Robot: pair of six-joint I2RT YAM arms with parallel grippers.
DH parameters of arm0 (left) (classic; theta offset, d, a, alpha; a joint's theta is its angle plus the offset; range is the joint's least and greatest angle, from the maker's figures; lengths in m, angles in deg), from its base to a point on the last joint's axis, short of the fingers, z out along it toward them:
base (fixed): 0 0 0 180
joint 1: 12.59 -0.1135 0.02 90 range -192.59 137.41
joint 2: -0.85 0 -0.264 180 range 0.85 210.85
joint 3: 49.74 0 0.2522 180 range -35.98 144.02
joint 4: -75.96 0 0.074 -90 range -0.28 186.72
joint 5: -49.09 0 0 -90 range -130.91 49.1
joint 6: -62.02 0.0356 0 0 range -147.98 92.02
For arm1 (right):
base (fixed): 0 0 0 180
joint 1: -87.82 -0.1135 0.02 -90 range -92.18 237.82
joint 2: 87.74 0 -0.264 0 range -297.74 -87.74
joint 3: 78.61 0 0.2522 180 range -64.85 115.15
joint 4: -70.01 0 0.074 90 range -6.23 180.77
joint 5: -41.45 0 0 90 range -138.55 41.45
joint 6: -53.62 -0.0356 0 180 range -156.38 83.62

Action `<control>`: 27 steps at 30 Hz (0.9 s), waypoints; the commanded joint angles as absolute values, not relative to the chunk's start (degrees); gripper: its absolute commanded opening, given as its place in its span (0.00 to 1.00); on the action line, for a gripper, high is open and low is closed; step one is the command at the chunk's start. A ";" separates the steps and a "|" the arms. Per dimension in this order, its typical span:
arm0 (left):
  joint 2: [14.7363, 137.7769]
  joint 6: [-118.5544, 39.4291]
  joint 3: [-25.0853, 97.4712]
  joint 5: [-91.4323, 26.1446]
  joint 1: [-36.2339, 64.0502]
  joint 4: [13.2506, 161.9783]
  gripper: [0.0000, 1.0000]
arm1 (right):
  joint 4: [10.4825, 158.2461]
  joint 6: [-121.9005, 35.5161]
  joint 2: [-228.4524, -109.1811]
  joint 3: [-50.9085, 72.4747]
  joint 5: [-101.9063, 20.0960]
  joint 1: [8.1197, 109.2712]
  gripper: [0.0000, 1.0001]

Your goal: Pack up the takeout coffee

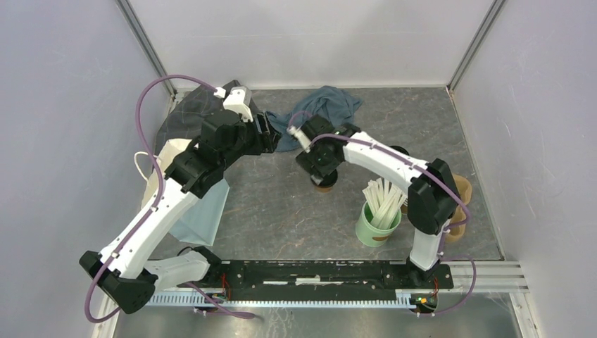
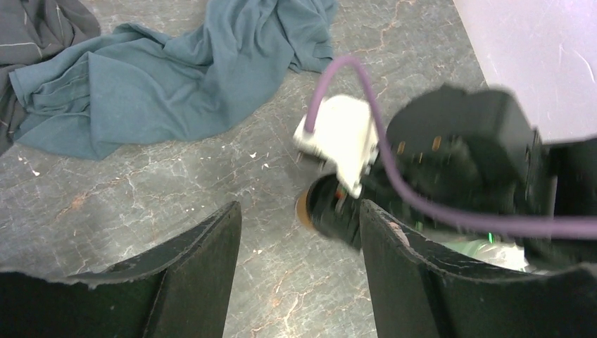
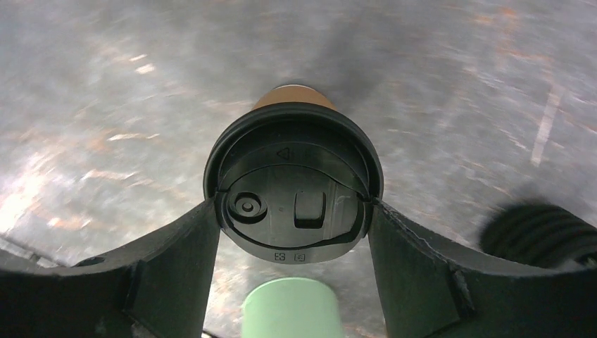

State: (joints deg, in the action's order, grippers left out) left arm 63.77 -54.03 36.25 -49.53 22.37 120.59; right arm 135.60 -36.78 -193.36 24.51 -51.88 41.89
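One takeout coffee (image 3: 292,190), a brown kraft cup with a black sip lid, sits between my right gripper's (image 3: 293,204) fingers, which press on the lid's sides. In the top view this cup (image 1: 324,185) is mid-table under the right gripper (image 1: 324,174); I cannot tell whether it is lifted. A stack of black lids (image 1: 401,151) stands behind the right forearm and shows blurred in the right wrist view (image 3: 538,236). My left gripper (image 1: 271,137) is open and empty, to the left of the held cup (image 2: 304,209), with bare table between its fingers (image 2: 211,246).
A green cup of wooden stirrers (image 1: 378,224) stands front right and also shows in the right wrist view (image 3: 292,310). Brown cup sleeves (image 1: 461,190) are at the right edge. A teal cloth (image 1: 324,105) and a grey cloth (image 1: 179,116) lie at the back. A white bag (image 1: 158,169) lies at the left.
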 commanded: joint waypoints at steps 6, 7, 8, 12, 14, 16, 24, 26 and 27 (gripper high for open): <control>66.17 -49.41 44.15 -48.16 22.13 124.19 0.70 | 129.02 -37.95 -195.35 23.51 -63.69 60.63 0.77; 66.62 -49.21 45.02 -48.03 22.16 124.76 0.70 | 128.44 -37.85 -196.08 24.16 -63.61 62.72 0.77; 67.12 -48.94 45.90 -47.77 22.13 125.19 0.70 | 128.46 -37.82 -197.00 25.32 -63.60 64.38 0.78; 69.25 -47.93 49.33 -46.87 22.13 126.95 0.70 | 128.84 -37.34 -199.42 28.67 -60.95 68.03 0.79; 69.92 -47.65 50.10 -46.47 22.13 126.99 0.70 | 127.40 -36.87 -199.25 28.99 -57.96 68.31 0.80; 70.42 -47.39 50.39 -46.00 22.13 127.02 0.70 | 126.57 -36.88 -199.42 29.61 -56.53 68.38 0.81; 70.89 -44.92 51.57 -45.52 22.05 128.08 0.70 | 126.34 -37.50 -201.60 31.52 -54.06 68.62 0.83; 70.65 -44.56 51.33 -45.64 21.95 128.13 0.71 | 126.37 -37.83 -201.00 30.93 -54.68 68.89 0.83; 70.62 -44.52 51.22 -45.65 21.88 128.13 0.71 | 126.21 -38.10 -200.56 30.41 -54.63 69.16 0.83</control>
